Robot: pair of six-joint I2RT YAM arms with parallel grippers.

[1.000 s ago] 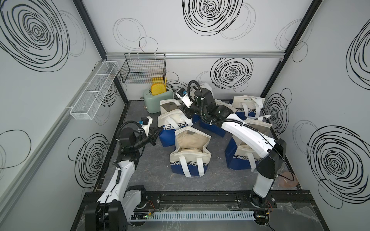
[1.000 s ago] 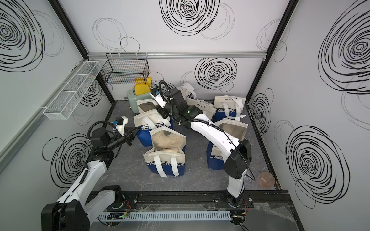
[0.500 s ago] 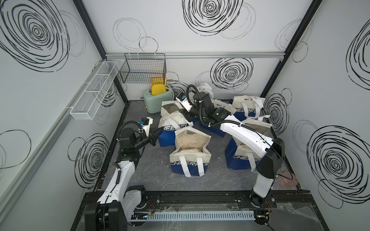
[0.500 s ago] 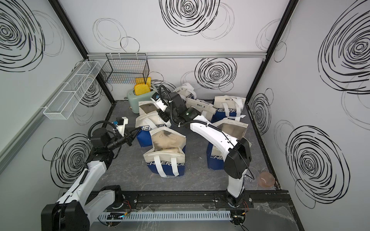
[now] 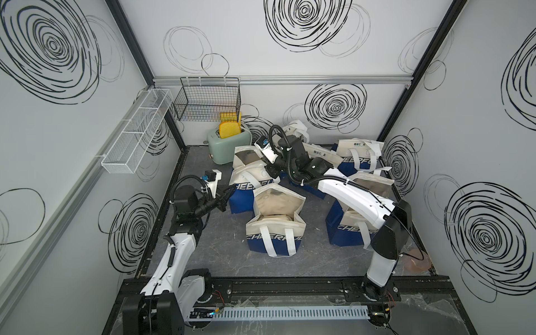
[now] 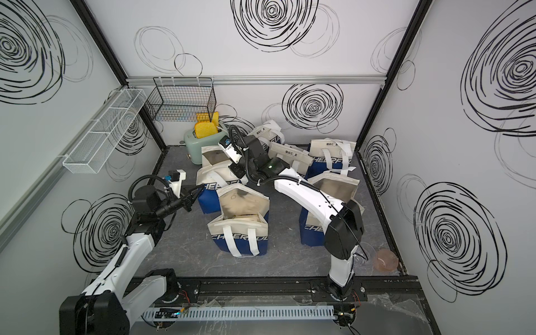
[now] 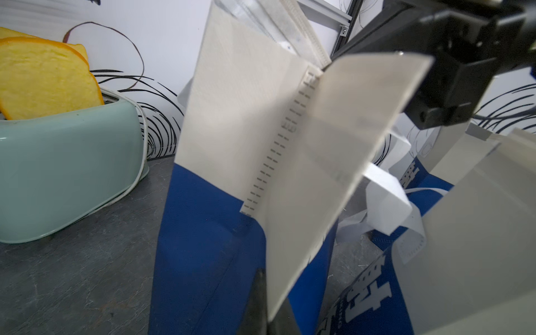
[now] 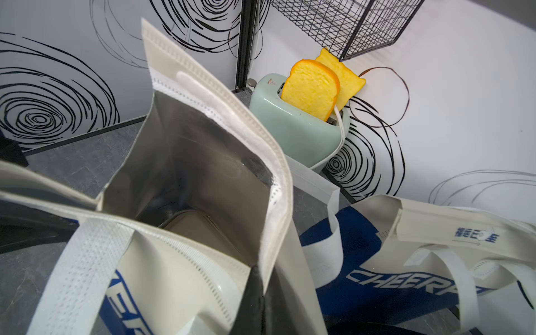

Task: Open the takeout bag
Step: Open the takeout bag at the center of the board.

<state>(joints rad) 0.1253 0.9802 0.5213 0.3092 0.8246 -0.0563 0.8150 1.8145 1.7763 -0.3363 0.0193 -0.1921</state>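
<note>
Step in hand: spreading the bag's mouth; both arms are on one bag at the back left of the table. The left gripper (image 5: 227,193) is closed tight, tips against the bag's left side; in its wrist view a cream seam flap (image 7: 290,162) runs down into the dark fingers (image 7: 258,304), so I judge it pinched there. The takeout bag (image 5: 249,174) stands upright just in front of the mint toaster (image 5: 229,142); back flap raised, silver lining showing; mouth looks partly open in the right wrist view. The right gripper (image 5: 272,172) is clamped on the bag's right rim; the rim edge goes between its fingers (image 8: 255,290).

Next move, my guess: draw the two holds apart gently, left hold steady, so the bag neither tips nor slides into the neighbour bags (image 5: 275,203) crowding it.

Hard to see: both sets of fingertips are cut off at the wrist frames' edges; left wrist view is blurred; from above the right jaws are masked by their own camera and cable; pale boxy shape at the bag's bottom, can't tell what.
</note>
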